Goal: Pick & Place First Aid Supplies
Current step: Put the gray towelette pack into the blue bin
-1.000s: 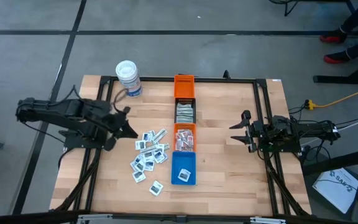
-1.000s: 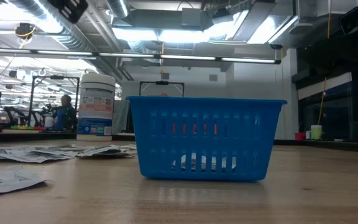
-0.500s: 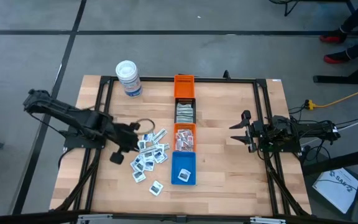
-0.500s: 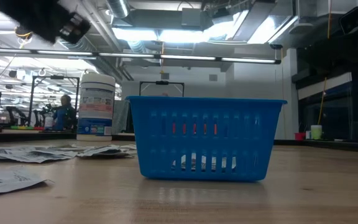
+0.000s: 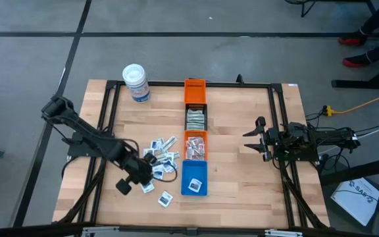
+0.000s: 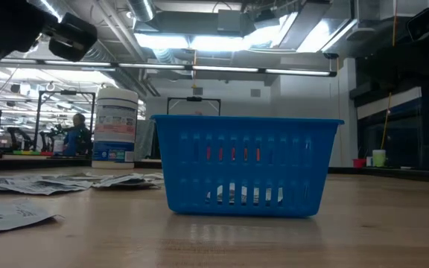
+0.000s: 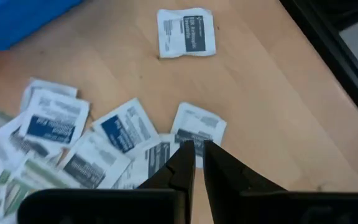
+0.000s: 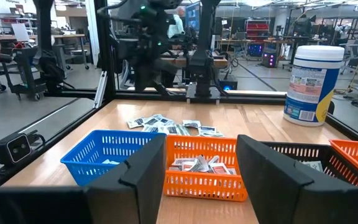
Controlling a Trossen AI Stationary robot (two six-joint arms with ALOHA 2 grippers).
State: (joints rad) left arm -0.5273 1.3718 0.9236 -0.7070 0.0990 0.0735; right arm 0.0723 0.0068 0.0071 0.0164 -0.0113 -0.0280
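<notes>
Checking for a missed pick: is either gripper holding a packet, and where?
Nothing held. The left gripper hovers shut above the packets; the right gripper is open, empty.

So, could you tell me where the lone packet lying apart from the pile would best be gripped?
Probably at one edge, from straight above. The lone packet lies flat on the table with bare wood all round, so either side looks free. The left gripper, nearly shut, hangs over the pile.
</notes>
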